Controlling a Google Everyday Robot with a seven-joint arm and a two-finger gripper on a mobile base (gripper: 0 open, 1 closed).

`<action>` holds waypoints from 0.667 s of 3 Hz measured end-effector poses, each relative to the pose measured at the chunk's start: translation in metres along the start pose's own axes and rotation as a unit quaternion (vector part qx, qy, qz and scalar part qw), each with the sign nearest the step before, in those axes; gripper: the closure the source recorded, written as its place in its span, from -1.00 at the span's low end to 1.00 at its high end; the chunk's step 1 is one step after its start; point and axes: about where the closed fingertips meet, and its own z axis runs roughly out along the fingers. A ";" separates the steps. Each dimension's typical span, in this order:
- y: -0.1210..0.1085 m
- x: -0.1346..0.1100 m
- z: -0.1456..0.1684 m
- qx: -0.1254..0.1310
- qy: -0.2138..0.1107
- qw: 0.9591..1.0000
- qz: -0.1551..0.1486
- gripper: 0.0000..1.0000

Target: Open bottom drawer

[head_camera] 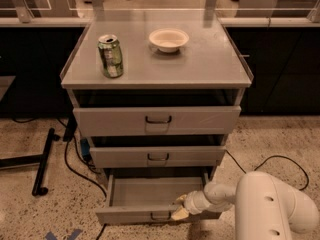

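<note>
Currently my gripper (178, 207) sits at the front rim of the bottom drawer (150, 193) — pulled out, tray exposed — just right of its handle (161, 216); grip state: cannot tell.

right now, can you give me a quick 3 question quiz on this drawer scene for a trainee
1. True or false: the bottom drawer is pulled out farther than the two above it.
2. What stands on the cabinet top with the bowl? A) green can B) mug C) bottle
3. Fill in: the end effector sits at the bottom drawer's ____ edge.
Key: 1 true; 2 A; 3 front.
</note>
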 end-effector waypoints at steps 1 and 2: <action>0.003 -0.003 -0.001 0.000 0.000 1.000 0.000 1.00; 0.009 0.001 -0.002 -0.003 0.002 1.000 -0.012 1.00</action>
